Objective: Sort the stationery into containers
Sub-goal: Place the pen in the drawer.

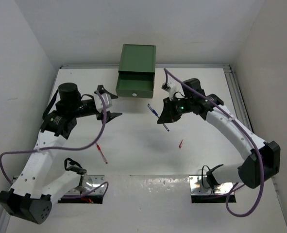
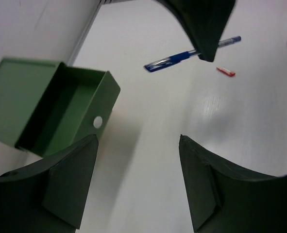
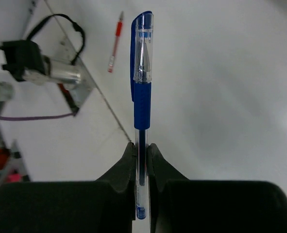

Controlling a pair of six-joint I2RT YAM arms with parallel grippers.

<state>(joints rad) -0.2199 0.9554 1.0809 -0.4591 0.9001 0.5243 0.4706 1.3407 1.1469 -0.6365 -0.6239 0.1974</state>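
Note:
A dark green container (image 1: 136, 73) stands at the back centre, its drawer (image 2: 70, 109) with a white knob (image 2: 97, 122) pulled out and showing nothing inside. My left gripper (image 1: 112, 105) hovers just left of the drawer front, open, with nothing between its fingers (image 2: 75, 170). My right gripper (image 3: 142, 144) is shut on the clear barrel of a blue pen (image 3: 142, 82), held above the table to the right of the drawer. In the top view the blue pen (image 1: 155, 115) sticks out at both sides of the right gripper (image 1: 166, 115). In the left wrist view the blue pen (image 2: 175, 59) hangs beyond the drawer.
A red pen (image 1: 102, 154) lies on the table near the left arm, also visible in the right wrist view as the red pen (image 3: 115, 41). A small red piece (image 1: 181, 143) lies right of centre. Purple cables (image 1: 90, 143) loop over the arms. White walls close in on both sides.

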